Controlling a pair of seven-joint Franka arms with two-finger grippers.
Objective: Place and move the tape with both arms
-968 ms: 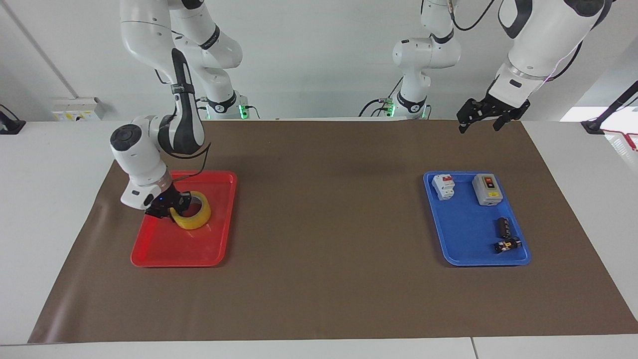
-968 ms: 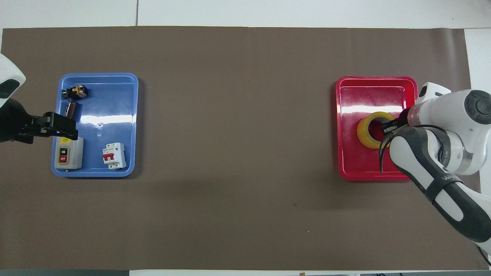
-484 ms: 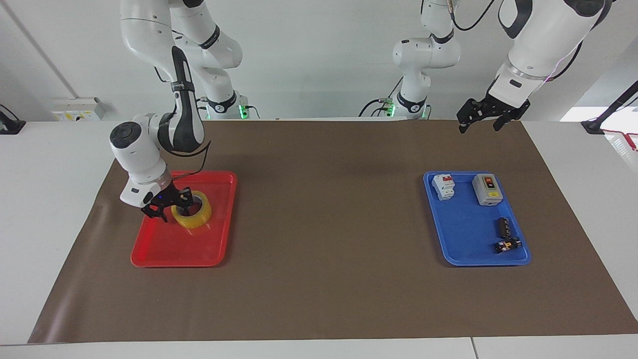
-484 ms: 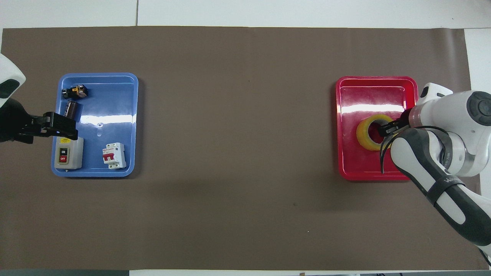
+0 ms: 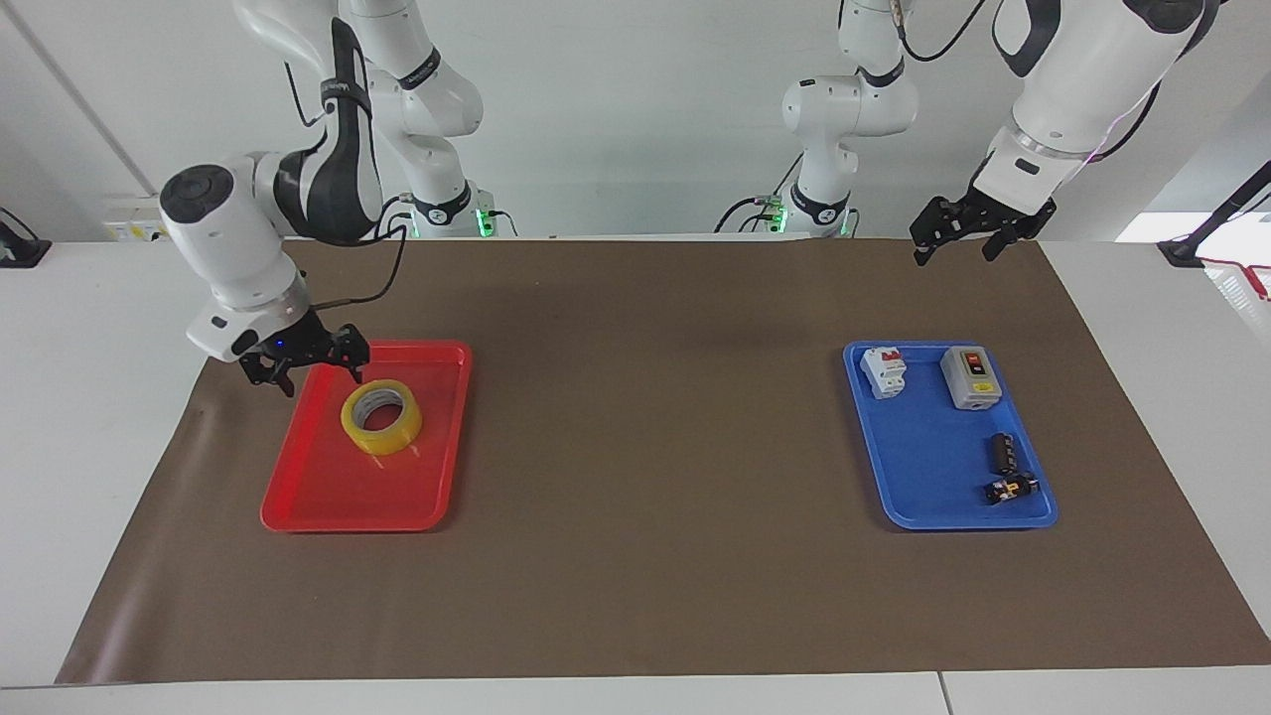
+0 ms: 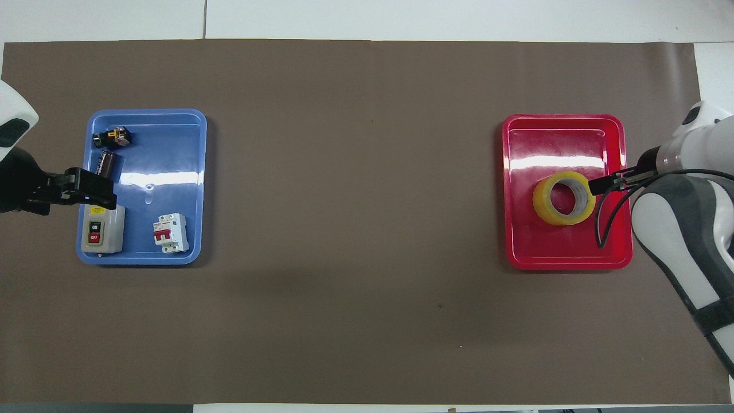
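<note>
Now we see that the right gripper (image 5: 304, 365) has let go of the tape (image 5: 381, 416): a second ago its fingers were clamped on the roll's wall, with the roll tipped up on one side, and half a second ago they were spreading while still low around it. Its fingers now stand spread and empty, and the gripper has risen and drawn back to hang over the red tray (image 5: 328, 506), midway along the tray's edge at the right arm's end.

We find the tape lying flat on the tray floor, its hole facing up, roughly midway along the tray and across it. Nothing touches it.

At the other end of the brown mat (image 5: 635, 596), the left gripper (image 5: 968, 236) has not moved. It waits with fingers spread and empty, high over the mat, above the blue tray (image 5: 923, 516) with its switch parts.

We judge the placing step done, since the roll sits settled in the red tray. What remains, as we read the task, is any further move of the tape, perhaps with the left arm taking part.
</note>
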